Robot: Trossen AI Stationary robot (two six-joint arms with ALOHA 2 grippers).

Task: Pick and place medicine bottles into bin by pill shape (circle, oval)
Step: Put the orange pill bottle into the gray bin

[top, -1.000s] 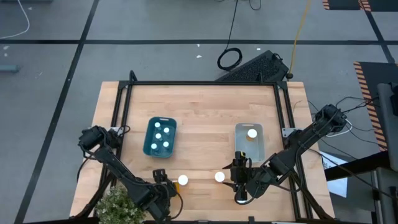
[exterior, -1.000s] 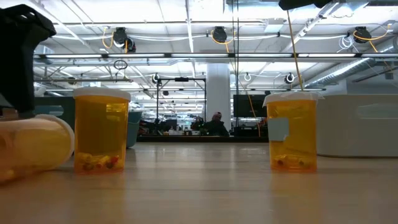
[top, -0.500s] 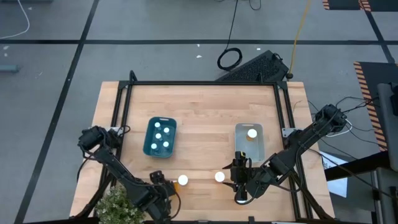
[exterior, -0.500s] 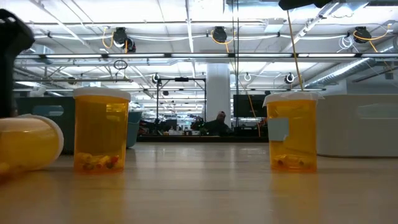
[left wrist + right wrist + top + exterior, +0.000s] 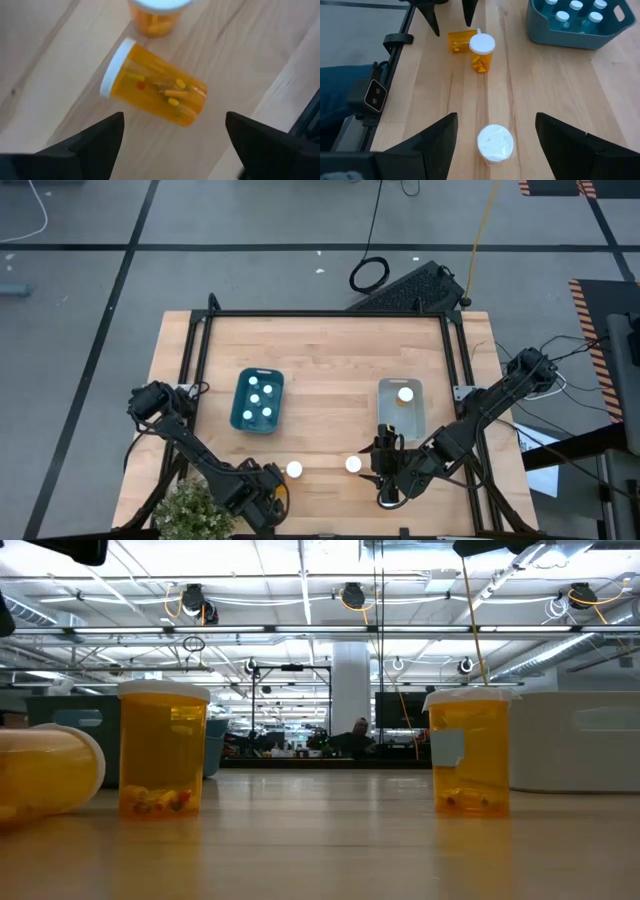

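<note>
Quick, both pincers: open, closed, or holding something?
Left pincer: open, empty, above the tipped bottle.
Right pincer: open, empty, over an upright bottle.

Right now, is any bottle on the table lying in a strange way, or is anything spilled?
One amber bottle lies on its side near the table's front edge, below the open left gripper. Its white cap is still on, and nothing is spilled. The two other loose bottles stand upright.

Claw is sitting partly open, a capped bottle standing right between its fingers.
</note>
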